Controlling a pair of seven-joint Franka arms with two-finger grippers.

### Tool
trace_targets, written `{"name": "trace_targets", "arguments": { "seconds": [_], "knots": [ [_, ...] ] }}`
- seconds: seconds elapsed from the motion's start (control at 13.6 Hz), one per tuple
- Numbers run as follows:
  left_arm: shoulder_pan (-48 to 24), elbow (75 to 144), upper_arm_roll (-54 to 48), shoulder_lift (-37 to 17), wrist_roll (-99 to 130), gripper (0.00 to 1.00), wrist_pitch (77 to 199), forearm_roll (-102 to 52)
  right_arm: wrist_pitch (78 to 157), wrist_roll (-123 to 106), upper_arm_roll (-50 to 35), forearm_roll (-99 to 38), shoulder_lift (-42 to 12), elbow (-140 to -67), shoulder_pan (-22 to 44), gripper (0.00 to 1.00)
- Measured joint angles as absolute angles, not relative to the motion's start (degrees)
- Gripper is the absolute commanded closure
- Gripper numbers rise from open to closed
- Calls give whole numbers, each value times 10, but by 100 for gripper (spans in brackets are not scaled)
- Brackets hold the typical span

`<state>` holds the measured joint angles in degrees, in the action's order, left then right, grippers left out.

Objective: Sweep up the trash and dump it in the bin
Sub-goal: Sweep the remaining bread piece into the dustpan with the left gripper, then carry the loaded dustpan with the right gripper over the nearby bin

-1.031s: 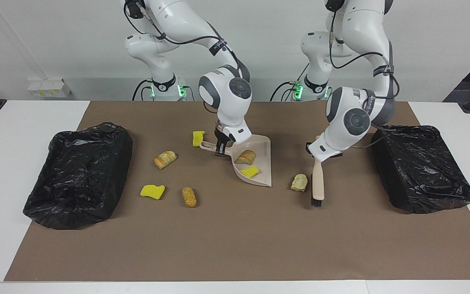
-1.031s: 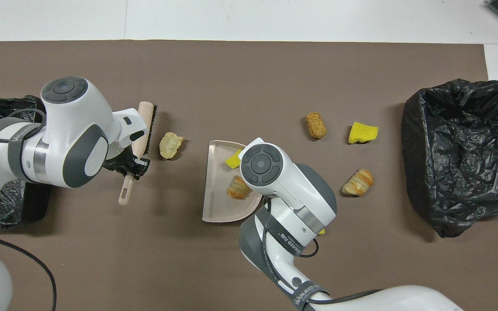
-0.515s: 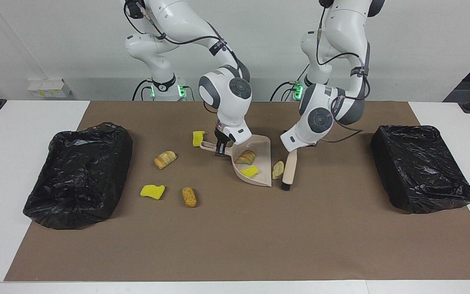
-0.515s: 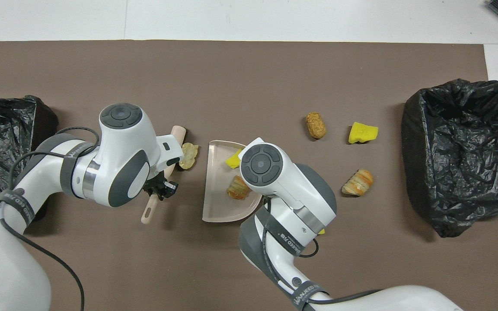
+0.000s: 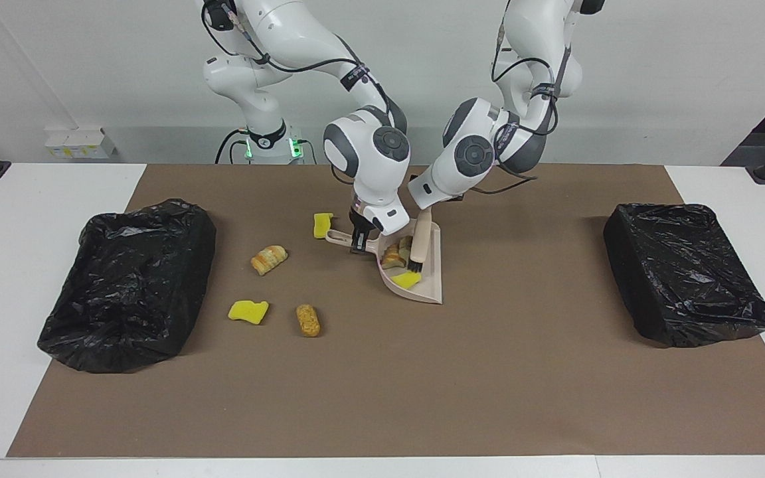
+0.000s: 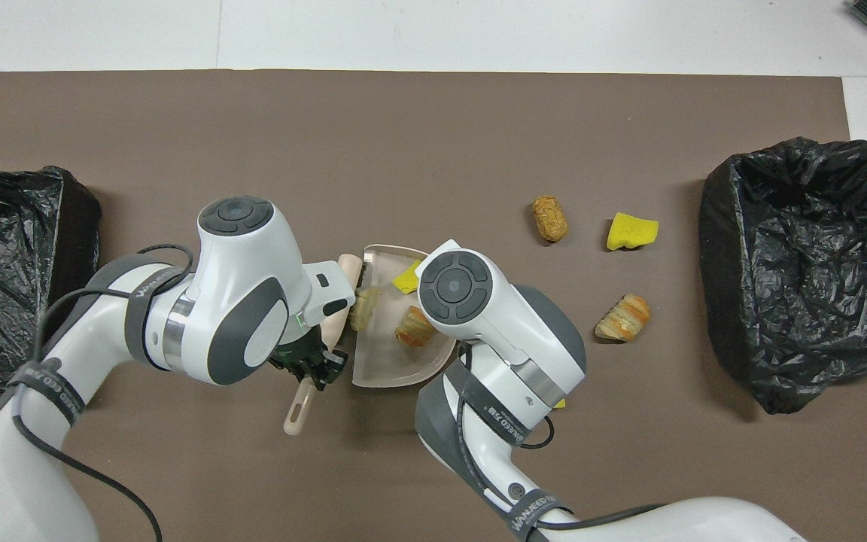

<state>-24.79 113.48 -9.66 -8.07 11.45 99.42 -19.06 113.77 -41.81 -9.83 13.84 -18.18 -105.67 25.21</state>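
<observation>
My right gripper is shut on the handle of the beige dustpan, which rests on the mat. My left gripper is shut on the handle of the brush, whose bristles stand inside the pan's mouth. The pan holds trash: a tan lump against the brush, a bread lump and a yellow sponge scrap. Loose trash lies toward the right arm's end: a yellow scrap, a bread lump, another yellow scrap and a brown lump.
A bin lined with a black bag stands at the right arm's end of the brown mat. A second black-lined bin stands at the left arm's end.
The left arm swept the brush across the mat toward the dustpan, pushing the tan lump into the pan's mouth. The right arm and dustpan stayed still.
</observation>
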Motion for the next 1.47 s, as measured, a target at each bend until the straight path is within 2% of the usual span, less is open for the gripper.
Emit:
{"name": "trace_targets", "arguments": {
  "seconds": [0.37,0.74,1.18,1.47],
  "knots": [
    [-194,1135,-81,-32,158,100,967,-191,1137,-417,-95,138,-179,-1050,249,100],
    [-196,1137,-90,3,290,100,947,-161,1106,-458,-93,139,-132,-1031,201,100],
    [-346,1208,-102,1,412,100,1067,-163,1050,-649,-91,139,-103,-979,86,100],
    [-382,1250,-103,-15,429,100,1144,-191,1048,-768,-90,139,-103,-957,-4,100]
  ]
}}
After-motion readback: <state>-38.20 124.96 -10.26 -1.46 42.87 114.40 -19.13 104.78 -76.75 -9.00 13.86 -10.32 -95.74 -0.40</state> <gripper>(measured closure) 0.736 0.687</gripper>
